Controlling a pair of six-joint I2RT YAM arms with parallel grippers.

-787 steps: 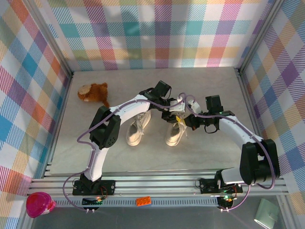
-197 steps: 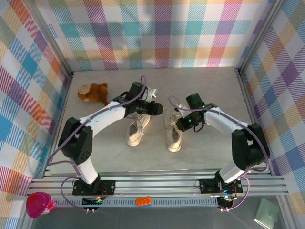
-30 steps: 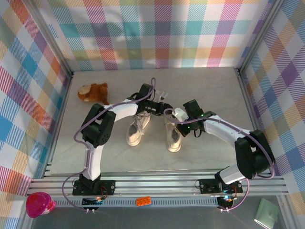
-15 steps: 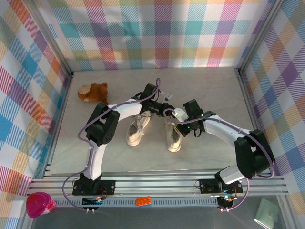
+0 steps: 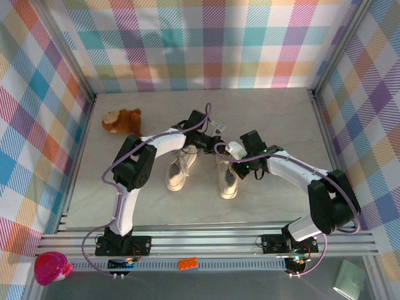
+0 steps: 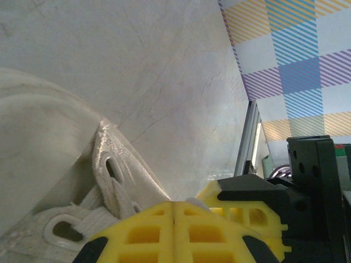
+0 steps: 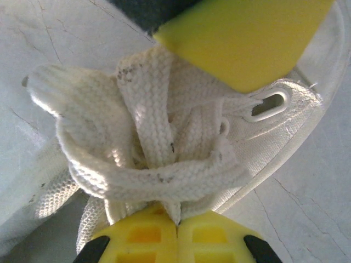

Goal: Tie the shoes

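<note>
Since a second ago your left arm's wrist has edged toward 3 o'clock, carrying the left gripper [image 5: 214, 144] nearer the right gripper [image 5: 232, 161], which has kept its place. Both meet over the 12 o'clock end of the right sneaker [image 5: 228, 180], one of the pair of small cream canvas low-top sneakers. The left sneaker [image 5: 177, 172] lies just beside it at 9 o'clock. Both sit mid-table on the pale marbled tabletop [image 5: 281, 112], lengthwise from 12 to 6.

On your left wrist camera, the left gripper [image 6: 173, 206] has its yellow fingers [image 6: 142, 233] pressed flat together, seam closed. You cannot tell whether any lace is caught there. At 9 o'clock of them you see the right sneaker's eyelet flap [image 6: 109, 159] and its flat white woven lace [image 6: 107, 194]; the canvas there is plain weave. At 3 o'clock sits the right gripper's black body [image 6: 307, 181].

On your right wrist camera, the right gripper [image 7: 177, 222] also has its fingers [image 7: 214, 235] pressed together. Strands of the lace [image 7: 159, 175], bunched in a loose knot, run down into the seam at the tips, so they pinch it. At 12 o'clock one yellow finger [image 7: 247, 38] of the left gripper sits just above the bundle.

Well apart at 10 o'clock lies a brown plush toy [image 5: 122, 120]. On the near rail at 6 o'clock rests an orange toy brick [image 5: 188, 263], with a pink rounded object [image 5: 53, 267] at 8 o'clock.
</note>
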